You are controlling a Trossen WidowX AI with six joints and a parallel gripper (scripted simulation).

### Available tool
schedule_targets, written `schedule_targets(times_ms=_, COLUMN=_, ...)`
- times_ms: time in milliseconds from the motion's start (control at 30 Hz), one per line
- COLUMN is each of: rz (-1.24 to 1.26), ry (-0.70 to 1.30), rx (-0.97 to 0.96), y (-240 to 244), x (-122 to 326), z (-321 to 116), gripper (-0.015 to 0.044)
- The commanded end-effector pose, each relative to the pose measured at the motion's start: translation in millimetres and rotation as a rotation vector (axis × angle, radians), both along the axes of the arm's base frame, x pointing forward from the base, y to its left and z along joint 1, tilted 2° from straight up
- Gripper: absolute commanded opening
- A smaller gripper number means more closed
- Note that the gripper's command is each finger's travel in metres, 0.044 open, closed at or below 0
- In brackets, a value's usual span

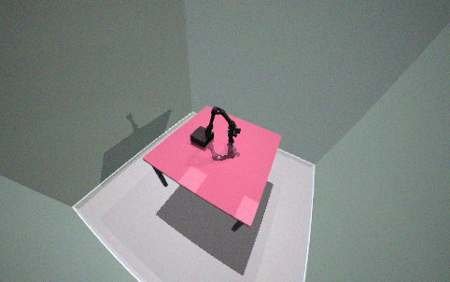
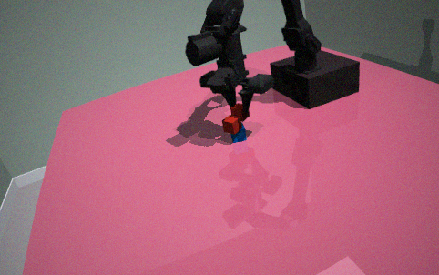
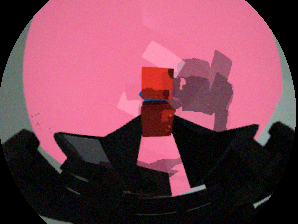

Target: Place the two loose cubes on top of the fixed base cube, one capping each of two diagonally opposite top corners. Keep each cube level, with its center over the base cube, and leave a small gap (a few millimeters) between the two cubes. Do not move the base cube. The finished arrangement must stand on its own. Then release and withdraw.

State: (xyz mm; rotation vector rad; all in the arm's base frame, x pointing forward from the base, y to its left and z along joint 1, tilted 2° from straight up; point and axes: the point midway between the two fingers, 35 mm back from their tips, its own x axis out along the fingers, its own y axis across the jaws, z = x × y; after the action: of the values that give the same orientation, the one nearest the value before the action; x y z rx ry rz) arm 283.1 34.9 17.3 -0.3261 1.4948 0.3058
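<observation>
Wrist view, jaws: pinching a dark red cube, one finger at its left side and one at its right.
Held cube: at the fingertips, over the far part of the blue base in the exterior view; whether it touches the base cannot be told. It looks roughly level.
Second red cube: a brighter red cube, free of the jaws, sits on top of the base, overhanging toward the near left in the exterior view.
Gap: a thin blue strip shows between the two red cubes in the wrist view; whether they are truly apart is too fine to tell.
Base: a blue cube, mostly hidden under the red ones, standing on the pink tabletop.
Arm: black, reaching out and down from its dark block, which stands at the far right in the exterior view.
Main risk: a slight drift toward the placed cube could nudge it off its corner, since it already overhangs.
Release risk: opening before the held cube is seated could drop it askew; set too far out, it could tip off. Spreading fingers might also brush its neighbour.
Pressing risk: lowering too far could shift the base.
</observation>
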Motion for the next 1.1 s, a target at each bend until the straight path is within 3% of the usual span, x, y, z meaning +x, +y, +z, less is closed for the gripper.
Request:
schedule_targets(times_ms=0, rz=-0.002, ry=-0.002, rx=-0.002, y=-0.4, x=0.8, z=-8.7, gripper=0.0105)
schedule_targets(times_ms=867, rz=-0.007, ry=-0.002, rx=-0.002, y=-0.4, x=1.0, z=-13.4, gripper=0.0105)
schedule_targets(times_ms=1000, rz=-0.007, ry=-0.002, rx=-0.002, y=-0.4, x=1.0, z=-13.4, gripper=0.0205)
schedule_targets(times_ms=1067, rz=-0.007, ry=-0.002, rx=-0.002, y=-0.4, x=1.0, z=-13.4, gripper=0.0205)
